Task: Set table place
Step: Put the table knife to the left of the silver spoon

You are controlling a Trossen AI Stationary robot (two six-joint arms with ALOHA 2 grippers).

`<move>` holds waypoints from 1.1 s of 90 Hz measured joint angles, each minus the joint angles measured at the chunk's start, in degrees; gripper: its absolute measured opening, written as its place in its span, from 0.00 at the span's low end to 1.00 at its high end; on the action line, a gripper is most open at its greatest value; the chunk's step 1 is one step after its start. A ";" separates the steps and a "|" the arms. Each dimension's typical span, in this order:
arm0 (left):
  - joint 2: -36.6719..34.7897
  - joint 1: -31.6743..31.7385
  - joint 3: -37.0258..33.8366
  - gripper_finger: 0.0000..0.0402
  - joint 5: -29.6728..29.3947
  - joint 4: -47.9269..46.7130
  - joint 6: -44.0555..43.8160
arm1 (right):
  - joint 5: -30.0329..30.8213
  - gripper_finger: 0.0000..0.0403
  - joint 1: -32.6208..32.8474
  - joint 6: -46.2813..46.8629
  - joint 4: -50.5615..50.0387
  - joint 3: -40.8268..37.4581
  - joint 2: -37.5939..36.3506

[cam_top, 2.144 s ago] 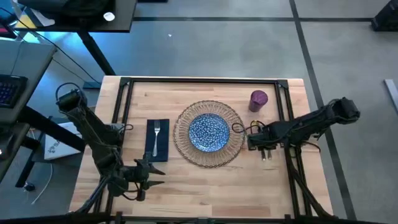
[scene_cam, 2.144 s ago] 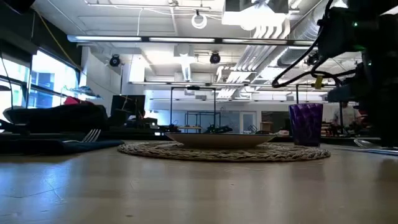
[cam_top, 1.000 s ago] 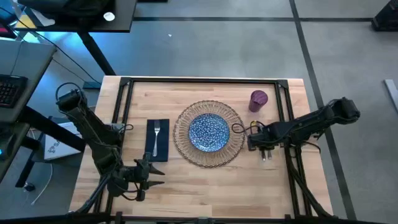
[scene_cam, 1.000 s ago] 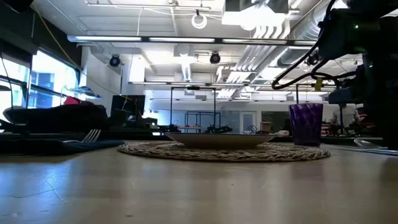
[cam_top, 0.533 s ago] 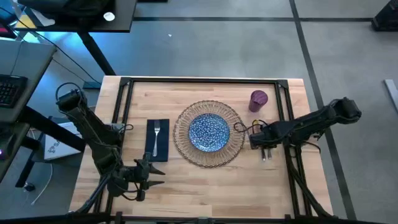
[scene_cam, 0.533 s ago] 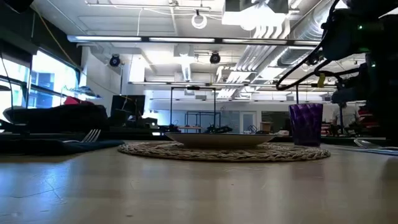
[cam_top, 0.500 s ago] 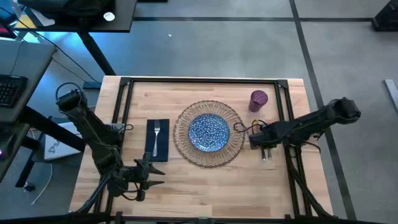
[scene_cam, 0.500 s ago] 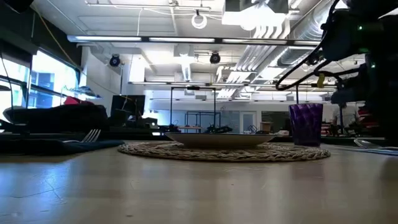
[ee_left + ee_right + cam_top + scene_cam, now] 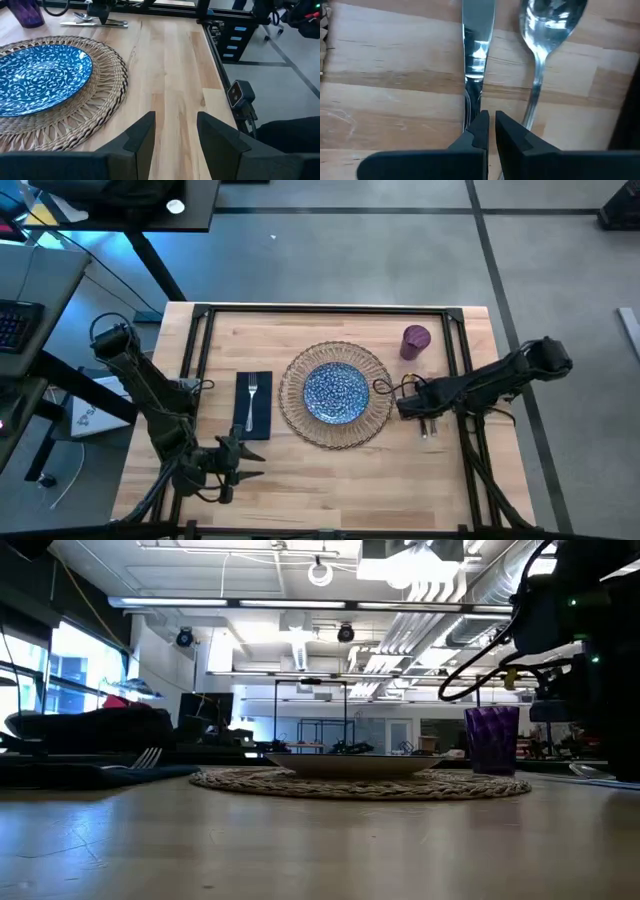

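On the table [image 9: 330,490], a blue plate [image 9: 335,393] sits on the round woven placemat [image 9: 290,395]. The dark napkin [image 9: 257,422] lies left of it with a fork [image 9: 252,390] on top. The purple cup [image 9: 416,340] stands at the far right of the mat. Right of the mat, a knife [image 9: 477,50] and a spoon [image 9: 547,20] lie side by side on the wood. My right gripper [image 9: 491,120] points down over their handles with its fingers shut to a thin slit. My left gripper [image 9: 176,120] waits open near the front edge.
Black rails [image 9: 330,310] frame the tabletop along its far edge and both sides. A dark desk with a keyboard [image 9: 15,325] stands beyond the table's left edge. Bare wood lies between the placemat and the near edge.
My right arm has shifted slightly toward the table's left edge above the knife and spoon. Nothing on the table has moved.
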 joint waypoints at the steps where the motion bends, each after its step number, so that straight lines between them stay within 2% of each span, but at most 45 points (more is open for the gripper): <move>1: 0.00 0.00 0.00 0.32 0.00 0.00 -0.01 | 0.00 0.00 0.00 -0.16 0.05 0.01 0.08; 48: 0.00 0.00 0.00 0.32 -0.02 0.00 -0.04 | -2.10 0.00 -0.02 -0.30 0.19 0.04 0.31; 99: 0.00 0.00 0.00 0.32 0.00 0.00 -0.10 | -7.68 0.00 0.02 -0.56 0.90 0.04 0.36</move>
